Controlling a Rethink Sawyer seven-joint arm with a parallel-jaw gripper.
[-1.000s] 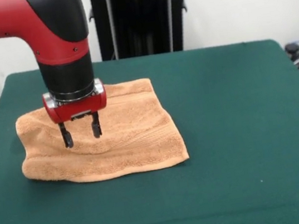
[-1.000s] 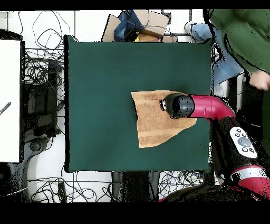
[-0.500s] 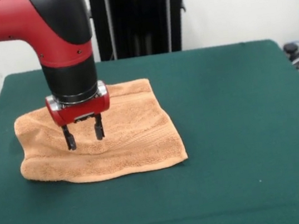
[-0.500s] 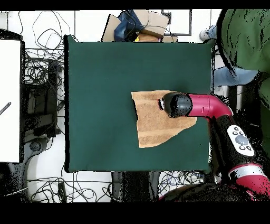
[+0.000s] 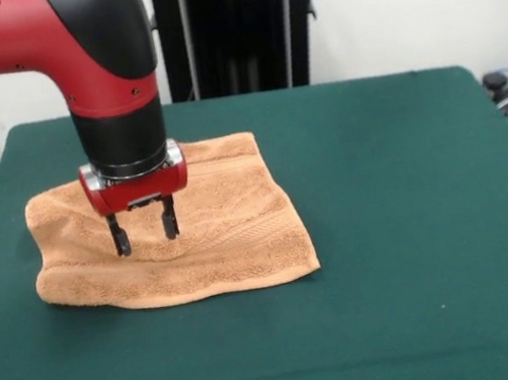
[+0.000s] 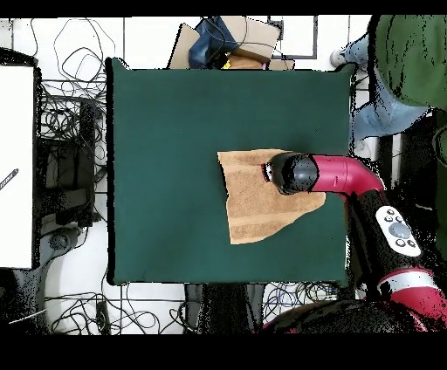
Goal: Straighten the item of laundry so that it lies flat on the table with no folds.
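On the left side of the dark green felt table (image 5: pixel 397 188) in the front view lies the orange-tan terry-cloth towel (image 5: pixel 232 236), rumpled, a ridge running across it. Above its left-middle hangs the red and black gripper (image 5: pixel 145 233), fingers spread apart and grasping nothing, tips down at the cloth. Overhead, a person in green (image 6: pixel 410 52) stands at the far right corner.

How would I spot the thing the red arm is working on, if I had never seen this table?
Start at the big dark green table; on its left part in the front view, directly under the red arm's open gripper, lies a light orange-tan terry towel. It is the only thing lying on the green cloth, roughly square, rumpled with folds, with a woven stripe near its edge.
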